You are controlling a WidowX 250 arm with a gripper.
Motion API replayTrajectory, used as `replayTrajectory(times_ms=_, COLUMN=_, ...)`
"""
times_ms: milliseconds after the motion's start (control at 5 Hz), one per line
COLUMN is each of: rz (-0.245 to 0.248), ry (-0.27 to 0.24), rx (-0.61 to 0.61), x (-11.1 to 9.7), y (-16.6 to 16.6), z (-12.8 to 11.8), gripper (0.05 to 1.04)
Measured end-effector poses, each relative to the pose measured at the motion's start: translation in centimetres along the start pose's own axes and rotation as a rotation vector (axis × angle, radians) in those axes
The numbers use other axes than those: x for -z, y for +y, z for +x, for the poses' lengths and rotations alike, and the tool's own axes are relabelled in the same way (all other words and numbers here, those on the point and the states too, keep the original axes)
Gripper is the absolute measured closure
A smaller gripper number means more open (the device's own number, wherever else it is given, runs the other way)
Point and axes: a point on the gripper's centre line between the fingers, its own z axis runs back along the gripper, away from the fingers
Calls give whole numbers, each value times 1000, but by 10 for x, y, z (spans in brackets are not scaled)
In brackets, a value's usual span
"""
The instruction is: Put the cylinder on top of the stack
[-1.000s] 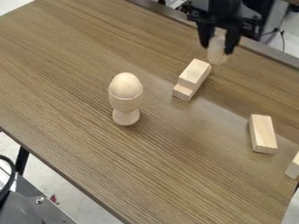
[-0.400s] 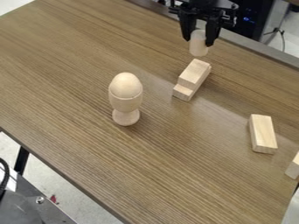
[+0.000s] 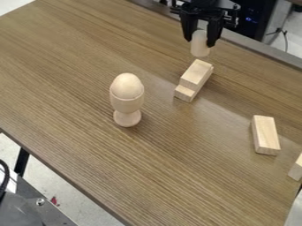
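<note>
The hand (image 3: 200,43) grips the cylinder (image 3: 200,49), upper end partly hidden, near the tabletop's (image 3: 70,88) far edge, beyond the stack (image 3: 196,76), whose lower block (image 3: 184,93) is mostly covered; the rightmost block (image 3: 296,169) is cut off

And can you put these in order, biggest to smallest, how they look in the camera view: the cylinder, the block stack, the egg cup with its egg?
1. Egg cup with its egg
2. Block stack
3. Cylinder
</note>
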Motion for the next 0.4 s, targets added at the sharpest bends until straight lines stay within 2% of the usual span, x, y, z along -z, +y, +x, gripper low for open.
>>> replayTrajectory(times_ms=400, rz=-9, ry=27, rx=9, x=15, y=0, z=-2, gripper=554)
